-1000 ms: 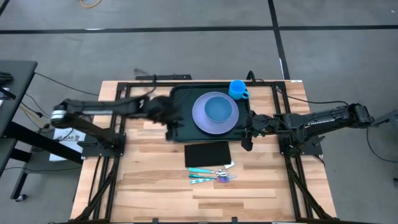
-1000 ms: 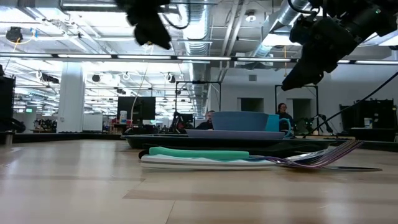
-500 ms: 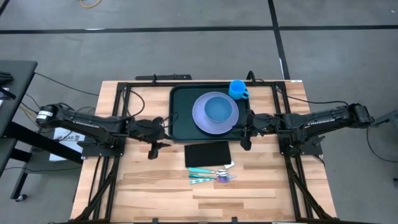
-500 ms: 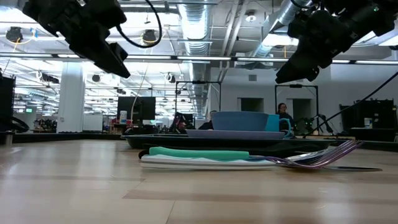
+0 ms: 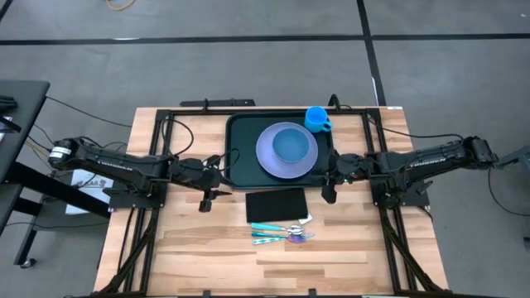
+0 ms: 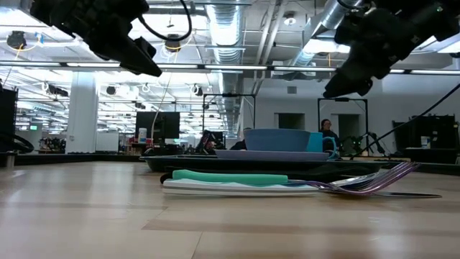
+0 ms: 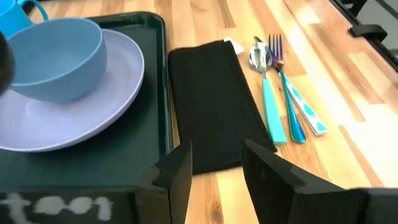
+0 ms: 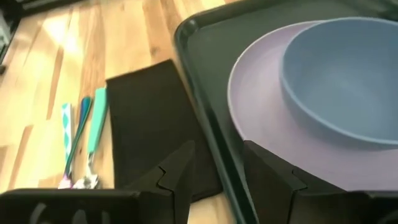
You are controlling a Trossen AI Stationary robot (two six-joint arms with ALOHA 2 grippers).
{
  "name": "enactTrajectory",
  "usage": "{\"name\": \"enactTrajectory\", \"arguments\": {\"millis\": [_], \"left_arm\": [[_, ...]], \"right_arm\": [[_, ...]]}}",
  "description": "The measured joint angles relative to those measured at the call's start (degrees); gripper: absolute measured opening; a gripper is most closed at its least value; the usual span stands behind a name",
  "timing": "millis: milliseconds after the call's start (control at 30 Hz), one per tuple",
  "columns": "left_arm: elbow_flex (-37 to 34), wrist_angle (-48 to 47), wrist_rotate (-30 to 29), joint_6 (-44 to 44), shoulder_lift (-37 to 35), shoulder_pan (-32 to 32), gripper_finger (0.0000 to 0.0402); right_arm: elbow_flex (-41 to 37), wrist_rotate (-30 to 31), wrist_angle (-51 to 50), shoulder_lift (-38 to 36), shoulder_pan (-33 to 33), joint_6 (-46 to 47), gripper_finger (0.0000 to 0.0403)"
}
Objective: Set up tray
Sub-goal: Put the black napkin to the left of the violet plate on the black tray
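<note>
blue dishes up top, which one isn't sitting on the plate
The bright blue mug, at the tray's far right corner. The duller blue bowl sits on the lavender plate.

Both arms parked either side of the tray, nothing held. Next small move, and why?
Probably the right gripper, open and empty, moving toward the black napkin. The tray already carries the plate and bowl, while napkin and cutlery lie off it on the table. The left gripper, also open, hovers at the tray's other side.
</note>
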Motion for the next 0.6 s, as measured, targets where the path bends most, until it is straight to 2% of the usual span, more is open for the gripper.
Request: {"name": "enactTrajectory", "arguments": {"millis": [267,500,600], "left_arm": [[0.0,0.1,0.0,7.6,0.0,0.0,0.0128],[0.0,0.1,0.0,19.3,0.0,0.0,0.0128],[0.0,0.1,0.0,20.3,0.0,0.0,0.0128]], "right_arm": [[0.0,0.1,-0.3,0.0,5.0,-6.0,0.0127],[0.0,0.2,0.2,0.0,5.4,-7.5,0.0127],[0.0,0.2,0.1,0.0,5.4,-7.9,0.0127]]}}
